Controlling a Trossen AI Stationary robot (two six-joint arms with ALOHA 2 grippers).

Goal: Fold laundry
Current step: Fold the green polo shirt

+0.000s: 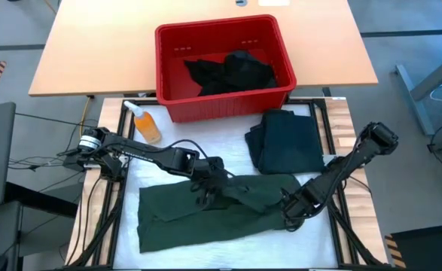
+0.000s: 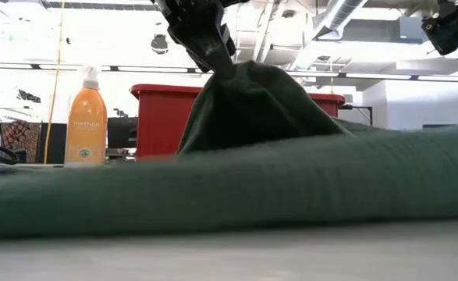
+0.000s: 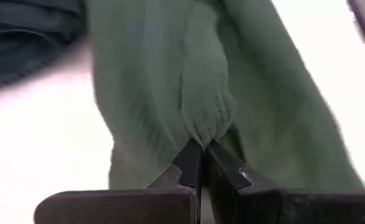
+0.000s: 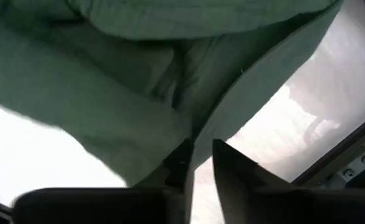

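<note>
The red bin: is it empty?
No, the red bin holds a crumpled black garment, plain in the high view.

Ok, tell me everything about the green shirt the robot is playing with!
The green shirt is soft, dark green cloth, spread wide and rumpled on the white table near the front, below the red bin. The left gripper is shut, pinching a bunch of it and lifting that bit into a little tent. The right gripper sits at its right edge, slightly open, with a fold between its fingers. A folded dark garment lies just behind it.
</note>
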